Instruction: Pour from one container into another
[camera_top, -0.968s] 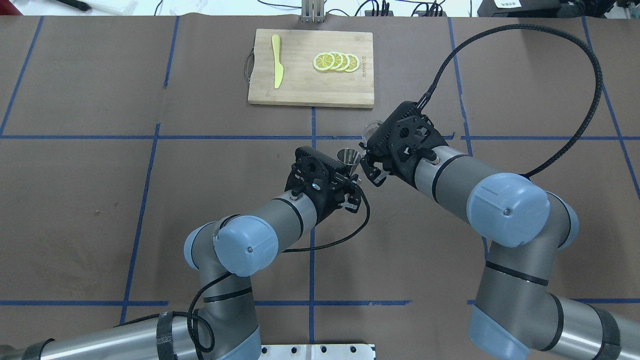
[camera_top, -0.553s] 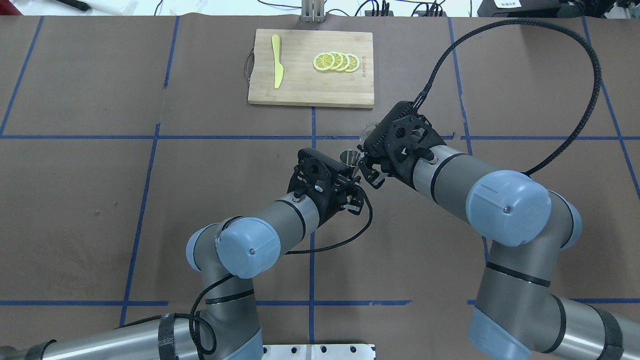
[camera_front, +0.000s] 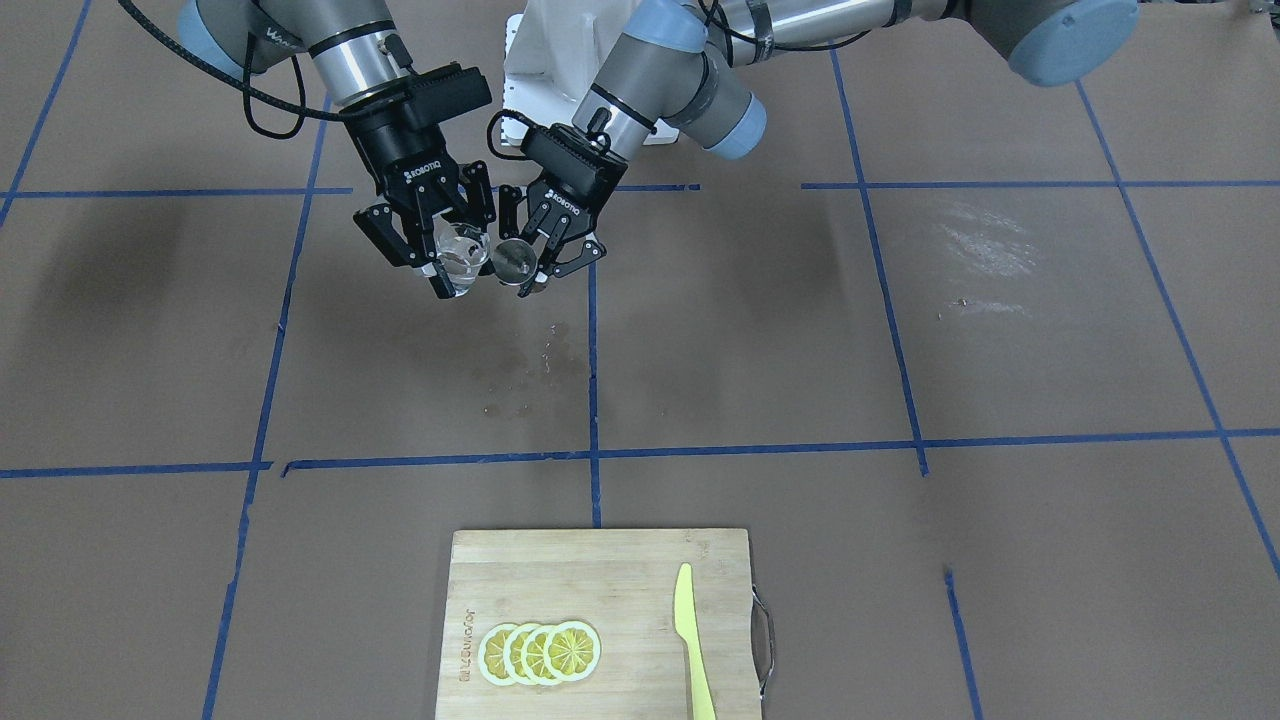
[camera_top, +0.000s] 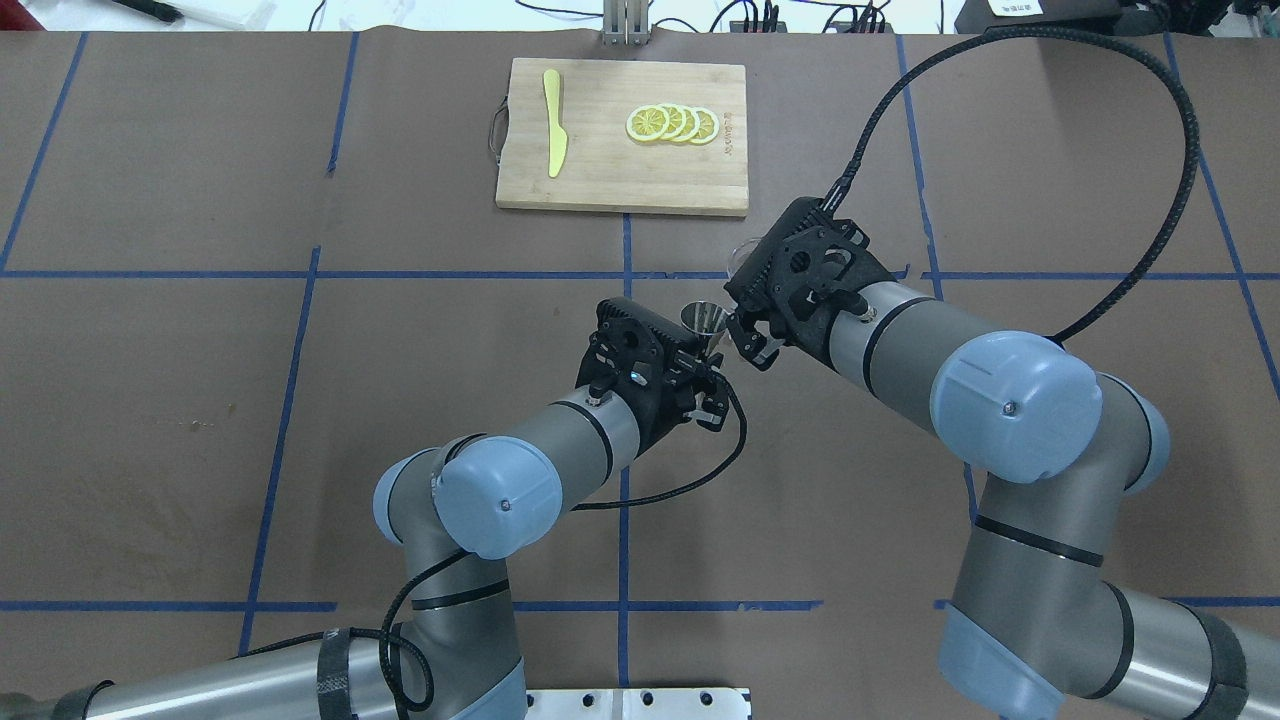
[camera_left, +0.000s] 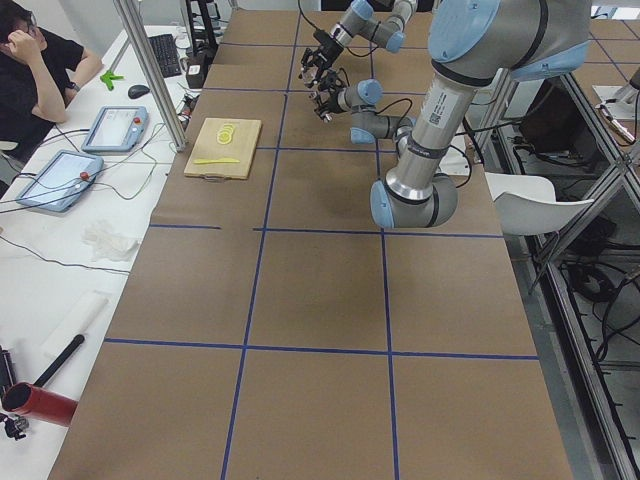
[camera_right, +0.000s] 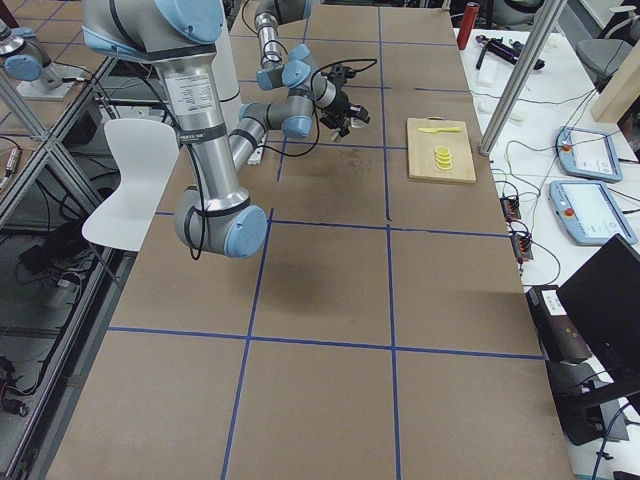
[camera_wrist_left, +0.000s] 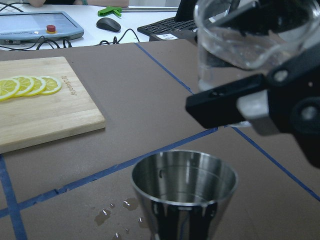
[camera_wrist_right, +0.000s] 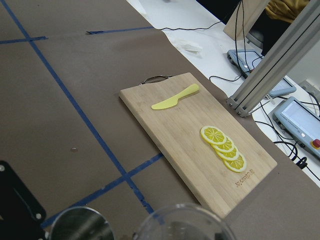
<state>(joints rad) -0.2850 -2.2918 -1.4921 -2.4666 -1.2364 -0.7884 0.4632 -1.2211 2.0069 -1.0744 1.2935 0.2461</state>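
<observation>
My right gripper (camera_front: 455, 272) is shut on the small clear glass (camera_front: 461, 252), held above the table. In the left wrist view the glass (camera_wrist_left: 240, 35) is tilted, holds clear liquid, and hangs above and to the right of the jigger. My left gripper (camera_front: 527, 268) is shut on the steel jigger (camera_front: 514, 260), upright with its open mouth (camera_wrist_left: 185, 176) up. From overhead the jigger (camera_top: 702, 317) shows between the two hands. The glass (camera_top: 741, 254) is mostly hidden behind the right wrist. The right wrist view shows mainly the cutting board and the table, with the glass rim (camera_wrist_right: 182, 222) and the jigger mouth (camera_wrist_right: 80, 225) at the bottom edge.
A wooden cutting board (camera_top: 610, 175) lies at the table's far side, with several lemon slices (camera_top: 672, 123) and a yellow knife (camera_top: 553, 120) on it. Water drops (camera_front: 545, 350) lie on the brown paper under the hands. Blue tape lines cross the table.
The right wrist has stayed in about the same place, and the glass is still mostly hidden behind it. The left gripper with the jigger edged a little to the right, then held still.
</observation>
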